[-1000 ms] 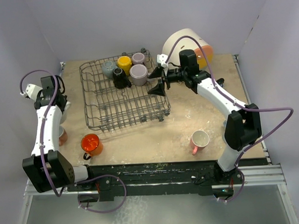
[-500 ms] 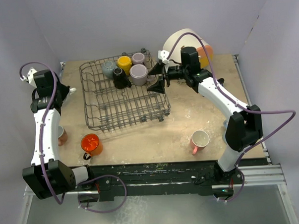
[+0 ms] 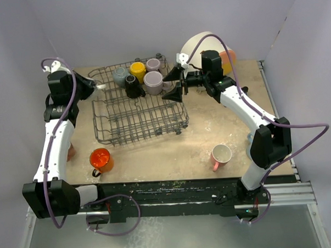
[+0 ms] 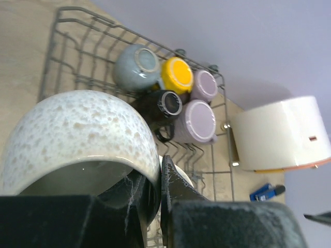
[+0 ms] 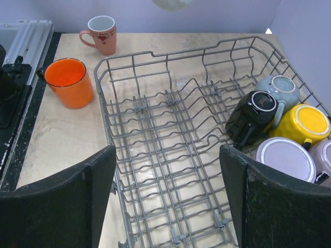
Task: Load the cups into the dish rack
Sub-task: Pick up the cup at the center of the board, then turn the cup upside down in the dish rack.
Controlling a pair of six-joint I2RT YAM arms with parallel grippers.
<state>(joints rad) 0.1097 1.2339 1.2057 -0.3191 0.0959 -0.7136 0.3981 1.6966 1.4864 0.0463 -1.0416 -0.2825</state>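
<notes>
The left gripper [image 3: 93, 86] clamps a white mug [image 4: 83, 129] over the rack's [image 3: 138, 117] far left; the right gripper's [image 3: 173, 83] fingers spread wide.

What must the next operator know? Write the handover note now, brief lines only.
Left claw: shut on the white speckled mug, at the dish rack's far left corner.
Right claw: open, empty, by the rack's far right side.
Done: grey mug, yellow mug, black mug, large mauve mug and small mauve mug in the rack's far corner.
Left: rack the white one, then the orange mug, right pink mug and left pink mug on the table.
</notes>
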